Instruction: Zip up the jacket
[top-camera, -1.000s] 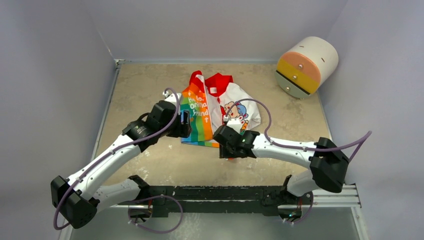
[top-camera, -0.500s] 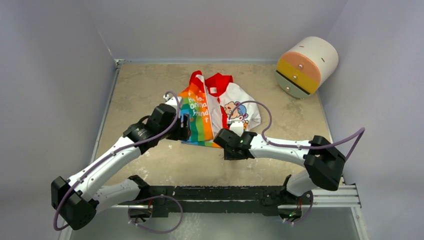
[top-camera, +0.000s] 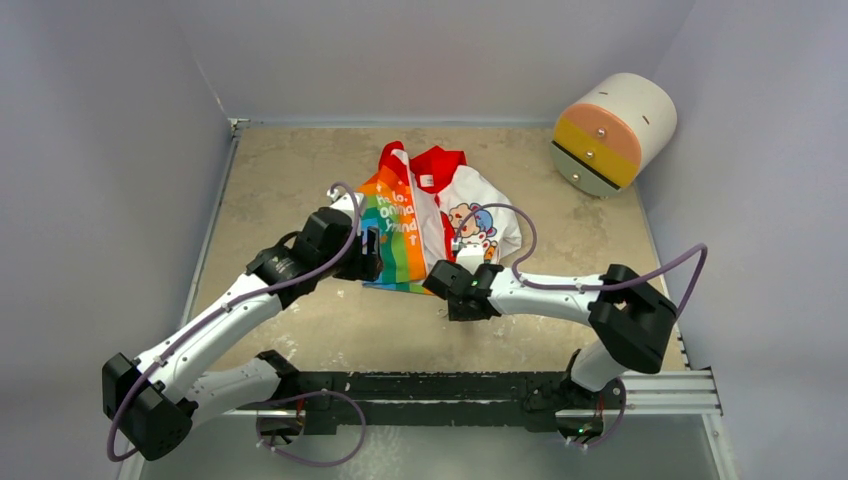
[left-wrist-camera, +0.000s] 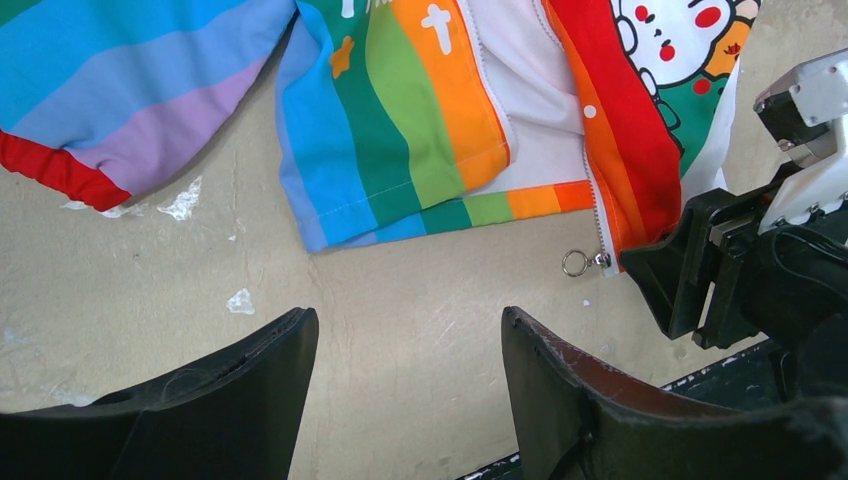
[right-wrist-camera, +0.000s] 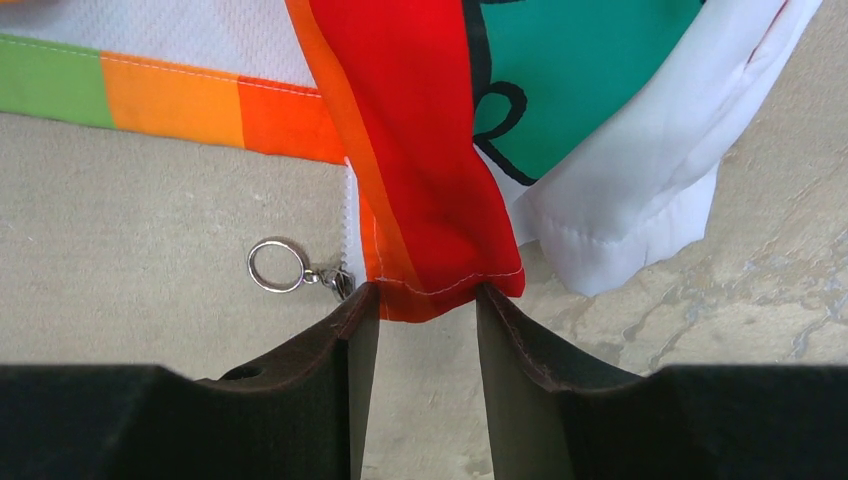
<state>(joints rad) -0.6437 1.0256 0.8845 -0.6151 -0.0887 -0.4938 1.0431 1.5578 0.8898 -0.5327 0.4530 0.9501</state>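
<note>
The right arm has folded its elbow in toward the middle, and the right hand (top-camera: 447, 283) has crept a little closer to the jacket's near hem; the left arm is where it was.

The jacket (top-camera: 430, 215) lies flat on the middle-to-far part of the tabletop (top-camera: 290, 170). Its front is unzipped, with white lining showing between the rainbow panel and the red front edge. The right hand's fingers (right-wrist-camera: 355, 330) stand partly apart on either side of the bottom corner of that red edge. The cloth bunches in between their tips, but I cannot tell whether they truly clamp it. The zipper pull ring (right-wrist-camera: 273, 266) lies on the tabletop at the foot of the zipper tape, just beside the same hand's left finger.

The left hand (left-wrist-camera: 410, 325) is spread wide with nothing between its fingers, over bare tabletop just short of the rainbow hem. The surface is bare from that hem to the arm bases, and left of the rainbow sleeve to the wall. A striped cylinder (top-camera: 612, 132) sits in the far right corner, well apart from the jacket.
</note>
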